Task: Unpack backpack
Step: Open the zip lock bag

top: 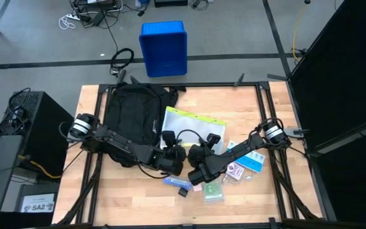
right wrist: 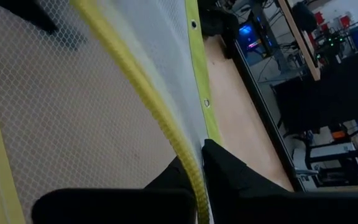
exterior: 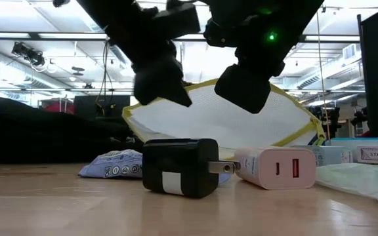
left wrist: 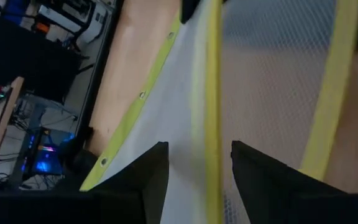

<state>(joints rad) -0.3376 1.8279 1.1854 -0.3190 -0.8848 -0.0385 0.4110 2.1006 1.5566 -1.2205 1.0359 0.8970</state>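
Note:
The black backpack (top: 135, 113) lies on the table's far left part, behind my left arm. A white mesh pouch with yellow trim (top: 194, 125) sits right of it and rises like an arch in the low view (exterior: 228, 121). My right gripper (right wrist: 197, 165) is shut on the pouch's yellow edge, at the pouch's near side (top: 199, 159). My left gripper (left wrist: 199, 168) is open just left of it (top: 173, 156). Its fingers stand on either side of the same yellow edge; whether they touch it, I cannot tell. My right gripper pinches the pouch's yellow-trimmed edge (right wrist: 188, 149) between its two fingers, and the edge runs along through them. The fingers come from the near right side, slanting down. The held side of the pouch stands raised above the table while its far part stays low.
A black charger (exterior: 179, 167) and a pink charger (exterior: 277, 168) lie near the table's front. Cards, small packets and a blue item (top: 234, 172) are scattered under and beside my right arm. A blue bin (top: 164, 48) stands on the floor beyond the far edge.

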